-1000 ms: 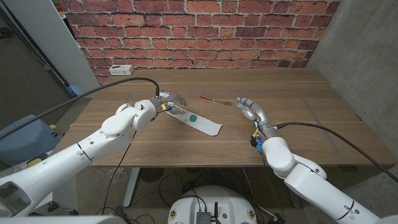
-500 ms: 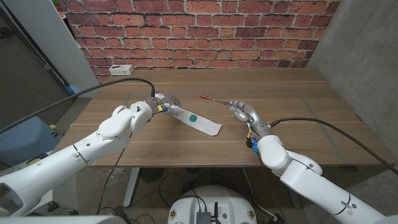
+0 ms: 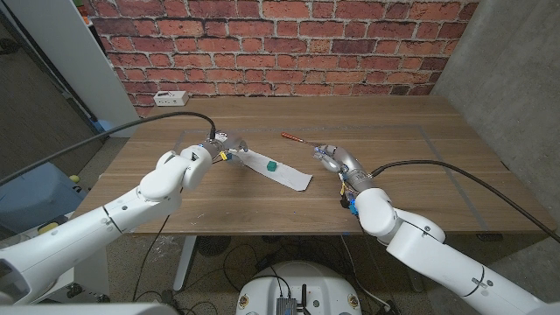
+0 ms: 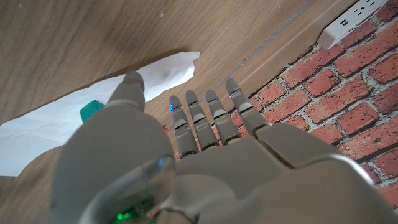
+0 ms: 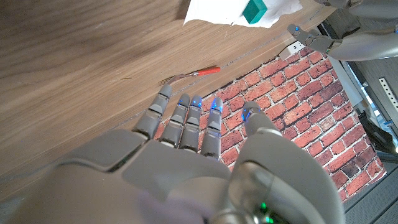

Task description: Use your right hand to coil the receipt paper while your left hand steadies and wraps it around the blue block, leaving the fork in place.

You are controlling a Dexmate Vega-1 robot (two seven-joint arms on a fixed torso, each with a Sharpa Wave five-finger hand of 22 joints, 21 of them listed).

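On the wooden bench, nearest to the robot, the right hand is over the boards with its fingers stretched out and a little spread, holding nothing. It is just beside the near-right end of the receipt paper but apart from it.

The receipt paper is a thin white strip, lying flat and uncoiled. Its long axis runs diagonally, from the near-right end toward the far-left end, where the left hand is. The right end is cut almost square; the left end looks torn and slightly crumpled in the left wrist view (the edge there is uneven).

The blue block is a small cube of teal colour with smooth faces. It sits on the paper, about in the middle of the strip.

The left hand is at the far-left end of the strip, fingers straight and slightly apart, nothing held in them. I cannot tell if the thumb touches the paper.

Farther back lies the fork, with a red handle and a metal head, its long axis going from the handle at far left to the tines at near right. It is well apart from the paper.

At the far edge, by the red brick wall, lies a white power strip.
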